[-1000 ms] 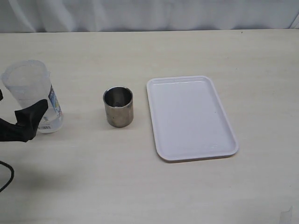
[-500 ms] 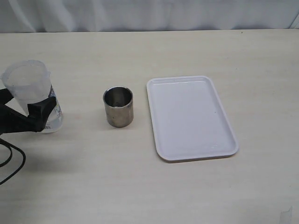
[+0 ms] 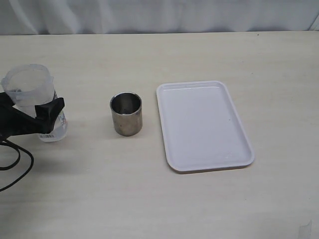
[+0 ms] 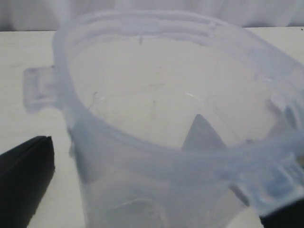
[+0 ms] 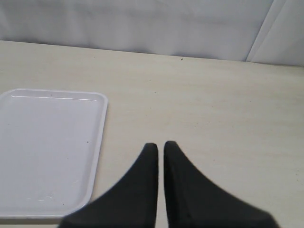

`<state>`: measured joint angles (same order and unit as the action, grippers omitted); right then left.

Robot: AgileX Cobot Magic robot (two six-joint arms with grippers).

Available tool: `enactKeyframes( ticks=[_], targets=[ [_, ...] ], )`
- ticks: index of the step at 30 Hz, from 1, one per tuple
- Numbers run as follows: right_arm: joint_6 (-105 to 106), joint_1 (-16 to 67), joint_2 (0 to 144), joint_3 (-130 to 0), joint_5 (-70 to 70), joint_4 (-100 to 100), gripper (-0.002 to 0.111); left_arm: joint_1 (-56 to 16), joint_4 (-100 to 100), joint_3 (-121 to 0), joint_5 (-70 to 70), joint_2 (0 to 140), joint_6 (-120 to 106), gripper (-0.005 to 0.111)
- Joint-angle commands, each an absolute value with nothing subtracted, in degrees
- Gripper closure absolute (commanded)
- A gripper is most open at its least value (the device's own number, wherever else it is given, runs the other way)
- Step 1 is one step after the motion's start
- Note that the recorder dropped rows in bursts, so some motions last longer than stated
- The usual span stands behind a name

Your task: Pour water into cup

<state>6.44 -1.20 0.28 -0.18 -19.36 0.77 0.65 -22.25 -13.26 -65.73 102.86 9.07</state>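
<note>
Hidden: my left gripper covers the middle of the pitcher, and its near finger crosses part of the blue-and-white label.
Cut off: that arm leaves the exterior view at the left edge. In my left wrist view the pitcher fills nearly everything and one finger is only a dark corner.
Hard to make out: the water is a clear glint low in the pitcher; I cannot read its level.
Out of sight: the exterior view shows none of my right arm.
Pitcher: tall translucent plastic, ribbed rim with a small tab, upright at the table's left side.
Cup: short cylinder of dull brushed steel, no handle, dark inside, upright between the pitcher and the tray, apart from both.
Tray: flat white plastic rectangle with rounded corners and a low lip, right of the cup.
Table: pale matte wood grain, with a white backdrop along the far edge.
Cable: a thin black loop on the table near my left arm.
Left arm: low, reaching in from the left at mid-height of the pitcher.
Left jaws: spread wide, one finger on each side of the pitcher. Table shows between one finger and the wall, so I am not clamping it.
Right jaws: my right gripper is clenched on nothing, its black tapered fingers meeting over bare table beside the tray.
</note>
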Motion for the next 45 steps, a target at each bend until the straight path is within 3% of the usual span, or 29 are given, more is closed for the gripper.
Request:
enactKeyframes(
  ticks=[1, 45],
  targets=[
    [6.4, -1.6, 0.0, 0.0, -19.5, 0.7, 0.104, 0.3, -21.8, -13.5, -67.8, 103.1, 9.0, 0.003],
    [6.4, -1.6, 0.0, 0.0, -19.5, 0.7, 0.104, 0.3, -23.3, -16.2, -68.9, 103.1, 7.3, 0.003]
  ],
)
